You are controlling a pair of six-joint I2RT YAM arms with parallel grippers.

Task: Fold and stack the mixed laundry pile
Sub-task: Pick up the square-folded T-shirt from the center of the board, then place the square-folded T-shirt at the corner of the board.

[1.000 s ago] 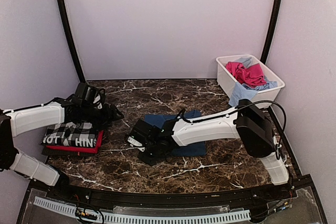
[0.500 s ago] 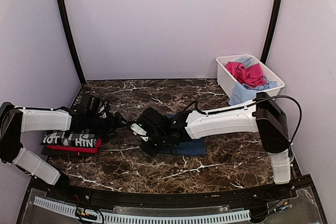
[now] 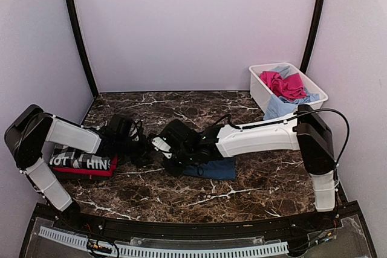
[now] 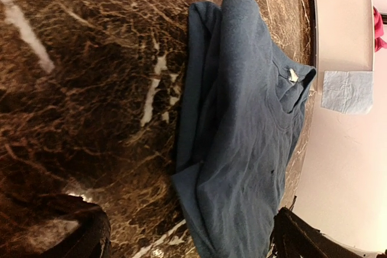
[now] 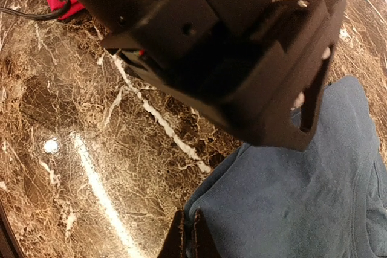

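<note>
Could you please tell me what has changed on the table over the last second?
The left hand swung right, off the folded stack, toward the navy tee, and opened wide. The right hand closed on an edge of the tee and rose. The stack and the white tub with its clothes stayed put.

Just the navy blue tee (image 4: pixel 242 137) rumpled on the marble table (image 4: pixel 78 89)

It's loosely folded over itself, a little white tag (image 4: pixel 292 75) showing by the collar. The left gripper (image 4: pixel 190 237) has its dark fingers (image 4: pixel 84 240) spread wide, one either side of the tee's near edge. Far end: the white tub (image 4: pixel 341 25), a light blue piece (image 4: pixel 347 90) draped down its wall.
</note>
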